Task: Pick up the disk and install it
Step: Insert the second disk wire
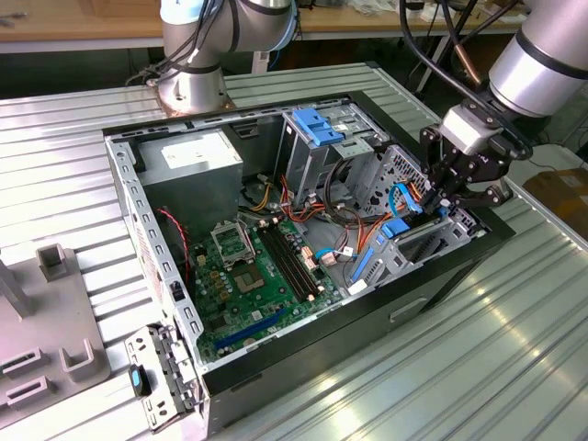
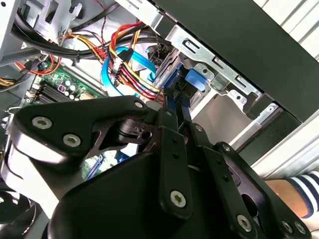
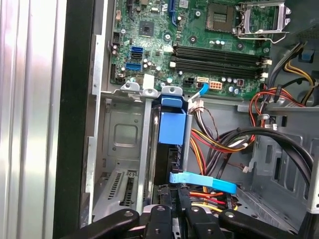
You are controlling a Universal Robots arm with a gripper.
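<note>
Black fingers (image 3: 174,211) grip a cable plug at the disk's end, at lower centre of the first wrist view. Disk stands upright in the drive bay (image 3: 119,149), just below the motherboard (image 3: 199,35). Case (image 1: 441,285) rests on the worktop (image 1: 514,367).

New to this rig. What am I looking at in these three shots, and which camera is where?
It is a robot arm working inside an open computer case lying on a ribbed metal table. The exterior view looks at the whole scene from off the arm; both wrist views ride near the arm's wrist. The black gripper reaches into the drive cage at the exterior view's right. In the first wrist view, the disk, edged in a blue frame, stands on edge in a metal bay just ahead of the gripper. The motherboard lies in the case floor.
</note>
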